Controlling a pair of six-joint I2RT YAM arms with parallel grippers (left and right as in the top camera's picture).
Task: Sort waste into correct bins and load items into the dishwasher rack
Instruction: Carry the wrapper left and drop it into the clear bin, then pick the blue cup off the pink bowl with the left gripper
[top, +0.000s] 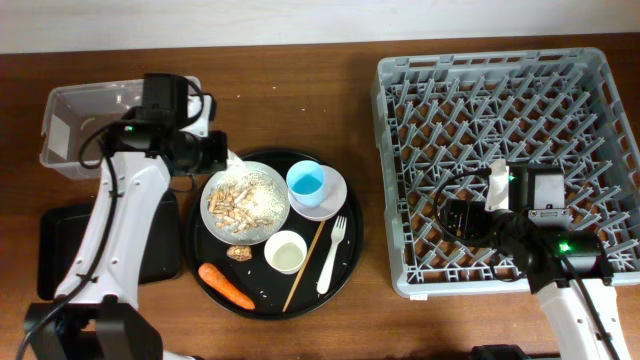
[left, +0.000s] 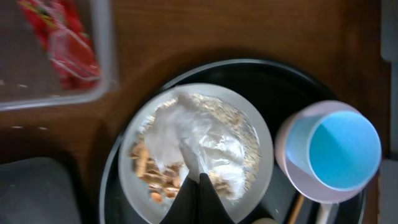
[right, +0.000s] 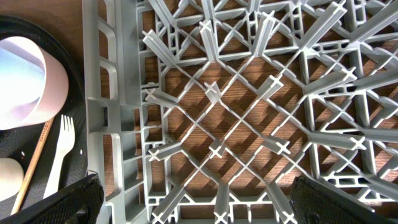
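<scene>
My left gripper (left: 202, 186) is shut on a crumpled white tissue (left: 193, 134) over the white round plate (left: 266, 149) of beige food scraps (left: 155, 177). In the overhead view that gripper (top: 215, 152) is at the plate's (top: 245, 203) far left rim. A light blue cup (top: 306, 182) sits in the pale pink bowl (top: 330, 195). A small white cup (top: 285, 252), white fork (top: 331, 255), chopstick (top: 303, 265) and carrot (top: 226, 286) lie near them. A red wrapper (left: 59, 40) lies in the clear tub (top: 70, 115). My right gripper (right: 196, 199) is open and empty over the grey rack (top: 400, 80).
All the dishes rest on a large round black tray (top: 345, 275). A shallow black rectangular tray (top: 60, 250) lies at the front left, below the clear tub. The rack fills the right half of the wooden table.
</scene>
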